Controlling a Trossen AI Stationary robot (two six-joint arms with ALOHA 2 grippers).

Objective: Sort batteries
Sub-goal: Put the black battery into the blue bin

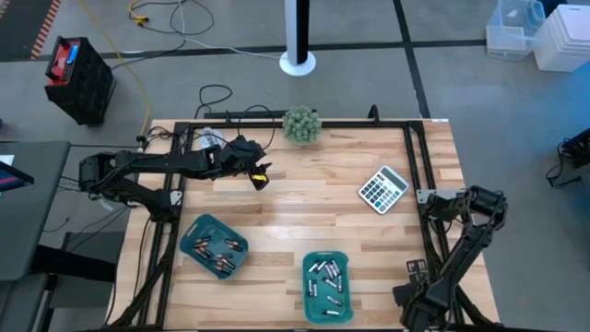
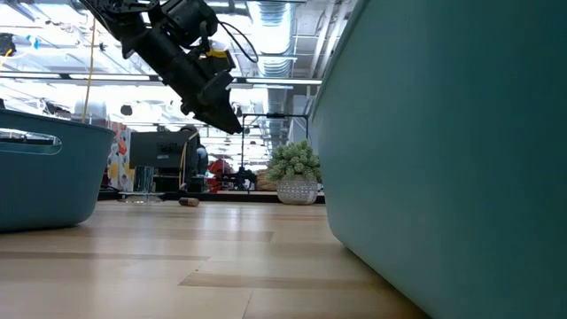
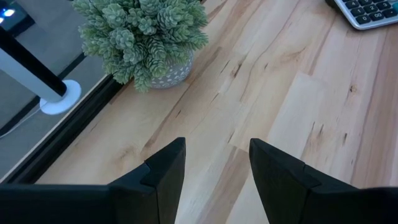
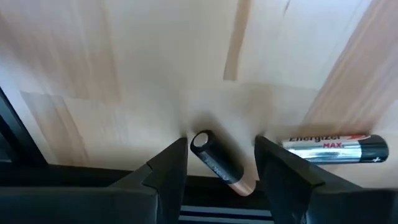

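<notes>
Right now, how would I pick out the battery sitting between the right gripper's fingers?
Find the right gripper low over the pale wooden table. Two cells lie there: the dark battery with a coppery end sits between its open fingers, unlike the silver battery with printed lettering lying just outside them.

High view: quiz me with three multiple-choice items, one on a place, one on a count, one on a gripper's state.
1. The calculator lies:
A) at the table's left edge
B) on its right half
C) off it

2. How many teal trays hold batteries?
A) one
B) three
C) two

3. The left gripper is:
A) open and empty above the table
B) shut on a battery
C) resting in a tray

Answers:
1. B, it sits right of centre.
2. C, two trays show.
3. A, its wrist view shows parted fingers with bare wood between.
</notes>
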